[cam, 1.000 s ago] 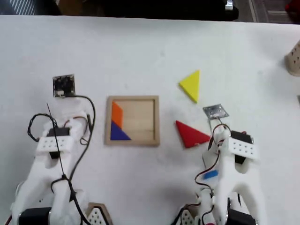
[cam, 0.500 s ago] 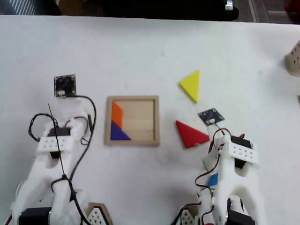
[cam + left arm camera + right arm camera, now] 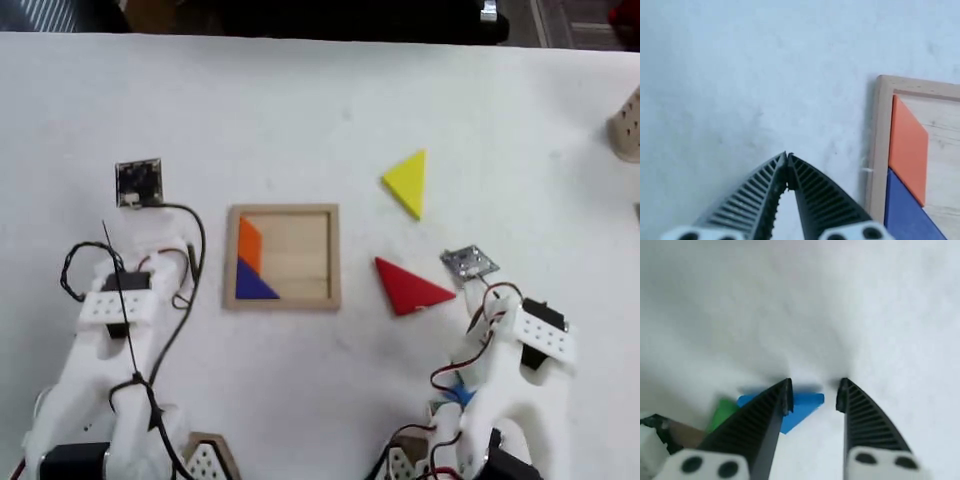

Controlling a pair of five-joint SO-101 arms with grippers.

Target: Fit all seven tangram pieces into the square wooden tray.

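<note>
Obs: right gripper (image 3: 815, 385) jaws apart, low over blue piece (image 3: 807, 402), which lies off-centre toward one finger; green piece (image 3: 722, 412) just beside it. Tray (image 3: 283, 212) at 10 o'clock from right arm (image 3: 505, 340). Left gripper (image 3: 787, 156) closed beside tray.

My L gripper (image 3: 787, 159) sits just left of the tray (image 3: 875, 150), jaws pressed together, empty. My R gripper (image 3: 814, 390) hangs well right of tray, pointing down, jaws apart.
</note>
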